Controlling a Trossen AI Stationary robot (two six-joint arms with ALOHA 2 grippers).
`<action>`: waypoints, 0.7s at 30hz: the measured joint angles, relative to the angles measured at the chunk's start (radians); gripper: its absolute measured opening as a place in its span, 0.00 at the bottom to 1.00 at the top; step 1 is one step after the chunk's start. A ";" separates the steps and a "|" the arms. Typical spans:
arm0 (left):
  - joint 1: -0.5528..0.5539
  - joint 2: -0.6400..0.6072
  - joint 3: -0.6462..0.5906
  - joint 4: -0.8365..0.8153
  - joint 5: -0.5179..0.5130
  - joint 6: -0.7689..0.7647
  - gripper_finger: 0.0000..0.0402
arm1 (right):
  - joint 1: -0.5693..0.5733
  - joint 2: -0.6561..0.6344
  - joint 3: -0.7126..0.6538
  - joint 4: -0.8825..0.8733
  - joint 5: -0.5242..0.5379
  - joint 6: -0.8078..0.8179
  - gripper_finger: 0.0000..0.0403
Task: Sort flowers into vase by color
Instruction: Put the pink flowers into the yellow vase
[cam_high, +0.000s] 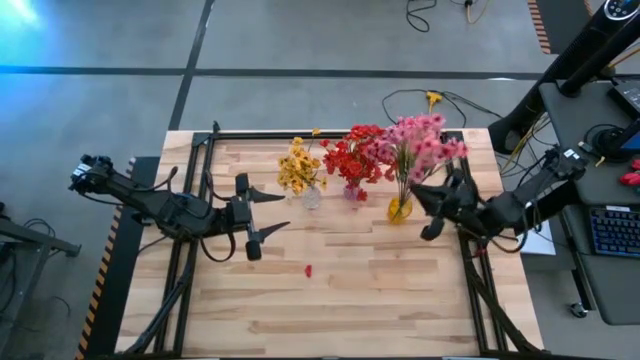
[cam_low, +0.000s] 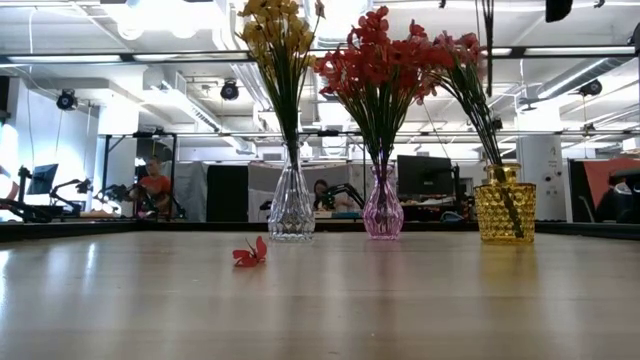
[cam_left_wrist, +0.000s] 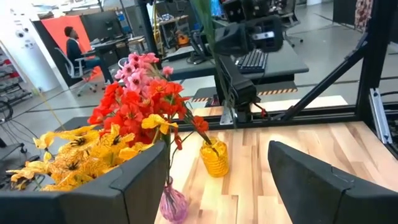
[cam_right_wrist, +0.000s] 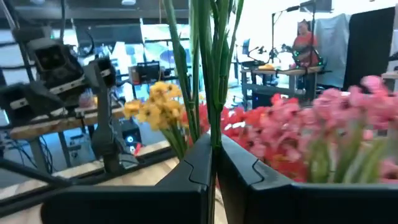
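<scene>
Beside the yellow vase, the right gripper has its fingers closed on light, springy green stems; the left gripper hangs open.

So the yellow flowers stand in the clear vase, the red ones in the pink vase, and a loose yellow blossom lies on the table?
Nearly. The loose blossom on the table is red, not yellow, as the low view shows. The yellow flowers do stand in the clear vase and the red flowers in the pink vase.

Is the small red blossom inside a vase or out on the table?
Out. The small red blossom lies on the wooden table, in front of the clear glass vase, apart from it.
</scene>
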 joint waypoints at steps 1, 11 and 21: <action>0.000 0.000 0.000 0.000 0.000 0.000 0.64 | 0.001 -0.020 -0.008 -0.001 0.000 -0.007 0.03; 0.001 0.000 0.000 -0.012 -0.004 0.009 0.64 | 0.001 -0.088 -0.054 -0.063 0.160 -0.034 0.03; 0.001 0.000 0.000 -0.069 -0.180 0.009 0.64 | 0.001 -0.048 -0.057 -0.077 0.266 -0.019 0.03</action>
